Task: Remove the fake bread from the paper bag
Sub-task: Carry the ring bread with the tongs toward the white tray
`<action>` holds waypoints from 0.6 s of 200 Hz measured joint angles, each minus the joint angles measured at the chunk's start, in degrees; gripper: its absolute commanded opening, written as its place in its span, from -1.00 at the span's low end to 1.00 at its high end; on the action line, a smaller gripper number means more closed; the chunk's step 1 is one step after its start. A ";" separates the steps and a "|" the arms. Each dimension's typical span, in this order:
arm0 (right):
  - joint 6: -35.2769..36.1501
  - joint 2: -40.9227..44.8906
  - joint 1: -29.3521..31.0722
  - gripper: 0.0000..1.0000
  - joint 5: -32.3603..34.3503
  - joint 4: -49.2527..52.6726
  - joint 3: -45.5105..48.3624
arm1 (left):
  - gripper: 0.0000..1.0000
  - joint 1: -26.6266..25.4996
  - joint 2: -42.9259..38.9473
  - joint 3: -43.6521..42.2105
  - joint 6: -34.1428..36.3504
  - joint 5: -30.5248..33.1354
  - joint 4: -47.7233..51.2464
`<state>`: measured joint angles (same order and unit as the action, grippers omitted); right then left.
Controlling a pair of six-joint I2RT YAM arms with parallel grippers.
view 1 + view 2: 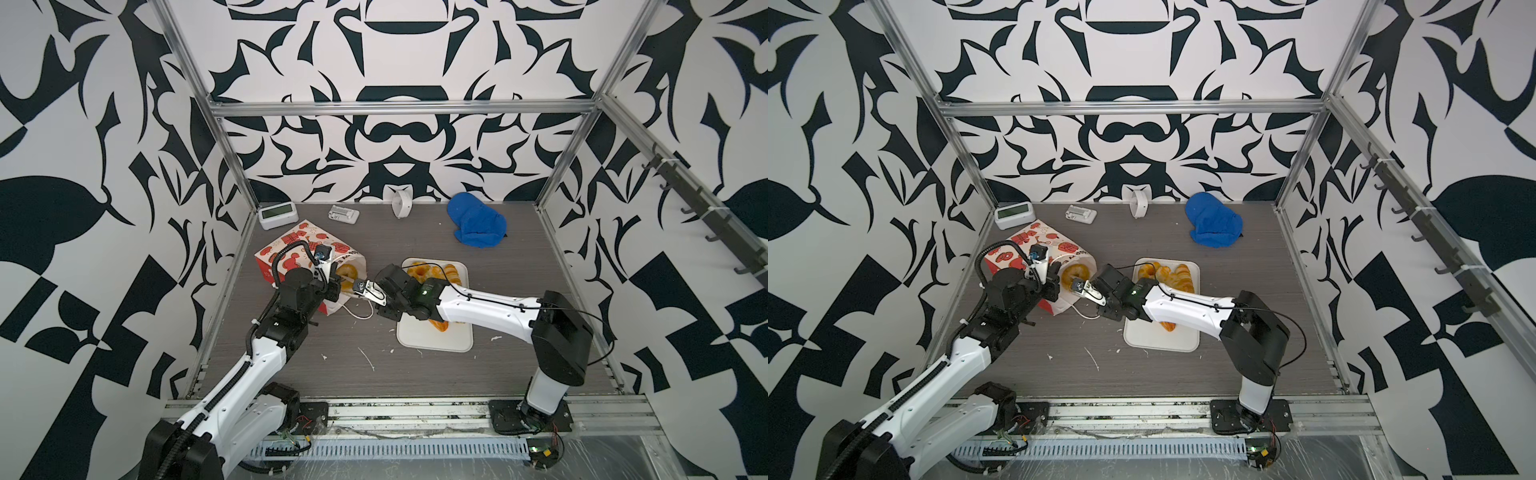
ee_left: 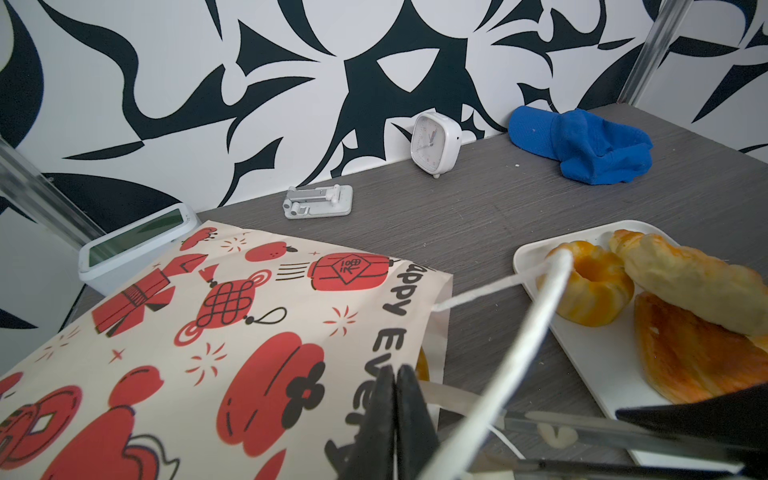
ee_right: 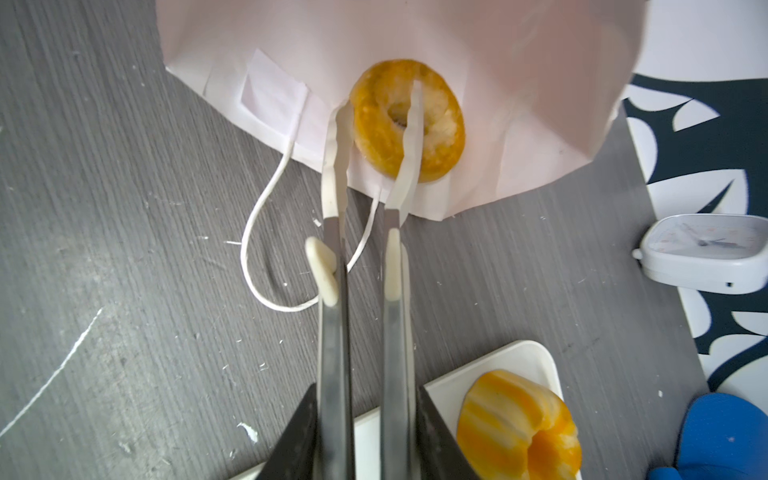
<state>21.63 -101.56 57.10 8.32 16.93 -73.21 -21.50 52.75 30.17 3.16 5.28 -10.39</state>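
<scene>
The red-and-white paper bag [image 1: 291,253] [image 2: 232,316] lies on its side at the left, mouth toward the middle. My left gripper [image 1: 332,286] [image 2: 395,399] is shut on the rim of its mouth, and a white cord handle [image 2: 540,316] loops past the fingers. My right gripper [image 1: 384,293] [image 3: 368,415] holds metal tongs [image 1: 365,289] [image 3: 332,332]. The tong tips straddle one side of a golden ring of fake bread [image 3: 407,120] [image 1: 1075,274] inside the bag's mouth. More fake bread, a ring [image 2: 594,286], a croissant [image 2: 685,278] and a flat puff [image 2: 685,361], lies on the white tray [image 1: 432,340].
Along the back wall stand a digital clock [image 1: 277,216], a phone stand [image 1: 343,215] and a white alarm clock [image 1: 401,203], with a blue cap [image 1: 476,220] further right. Metal frame posts border the table. The bag's second cord handle [image 3: 257,232] trails on the table.
</scene>
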 measured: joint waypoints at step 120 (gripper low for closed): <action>-0.24 -5.55 0.00 -0.31 -1.03 3.43 -6.16 | -0.85 0.00 -0.11 -0.74 -0.17 0.04 -0.98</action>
<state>21.39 -107.11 57.10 7.29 20.36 -79.37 -21.50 52.64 29.43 2.98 5.32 -11.38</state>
